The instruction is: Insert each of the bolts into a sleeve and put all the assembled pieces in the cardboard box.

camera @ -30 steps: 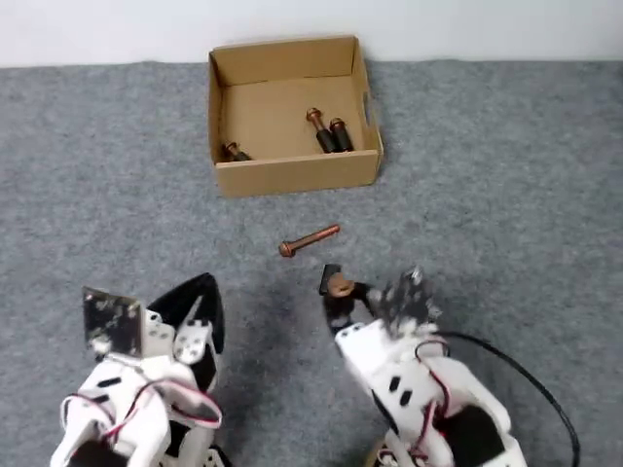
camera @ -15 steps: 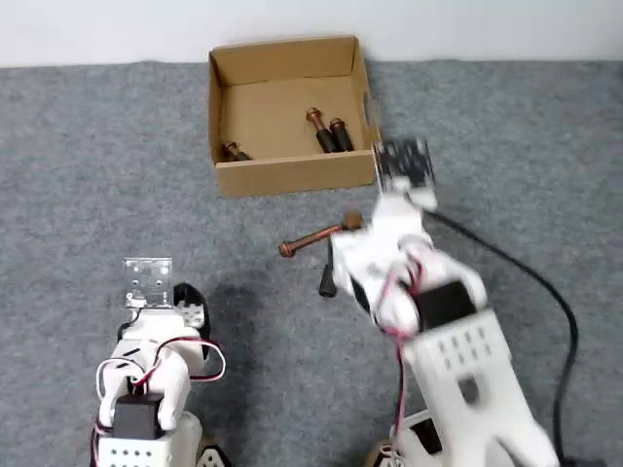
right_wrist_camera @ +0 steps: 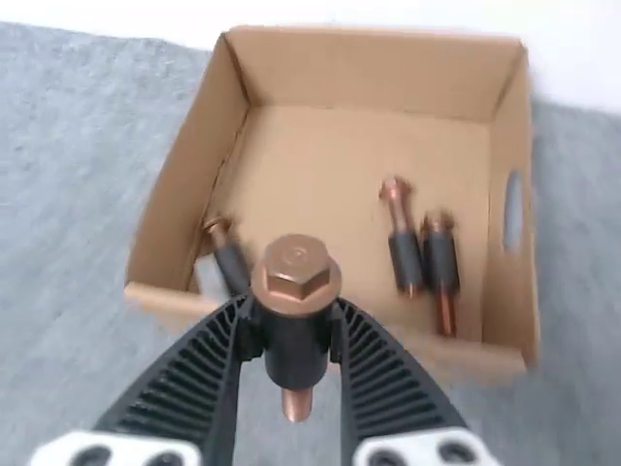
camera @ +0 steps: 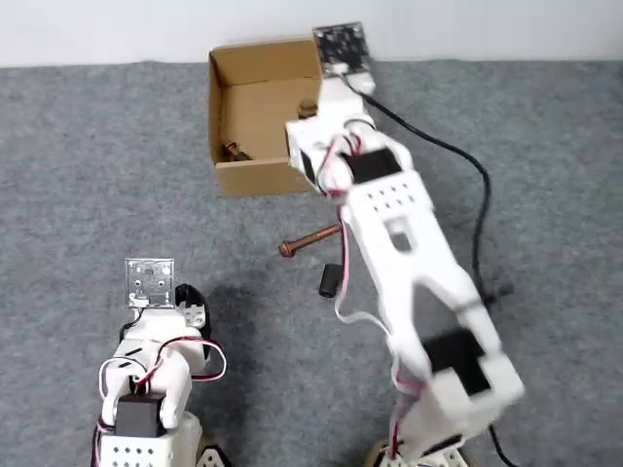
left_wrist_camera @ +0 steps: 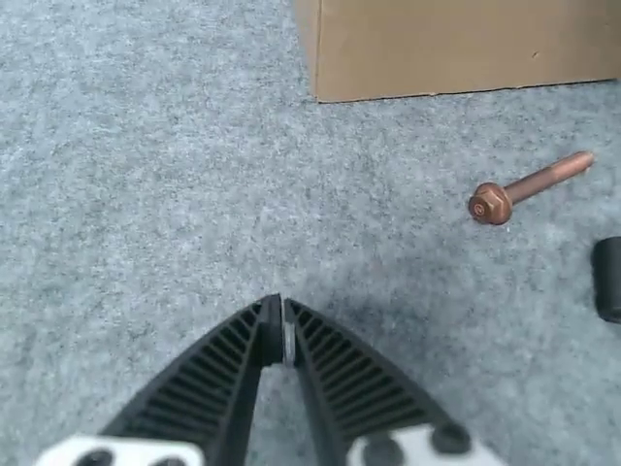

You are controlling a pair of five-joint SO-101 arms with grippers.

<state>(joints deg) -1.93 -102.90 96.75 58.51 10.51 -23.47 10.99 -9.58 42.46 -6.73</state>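
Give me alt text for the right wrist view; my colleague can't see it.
The right gripper is shut on an assembled bolt and sleeve, bolt head toward the camera, with the open cardboard box beyond it. Three more assembled pieces lie inside the box: one beside a side wall, a pair side by side near the opposite wall.

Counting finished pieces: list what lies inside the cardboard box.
Three sleeved bolts: one by a side wall, a pair side by side. The right gripper and its piece cover the near floor.
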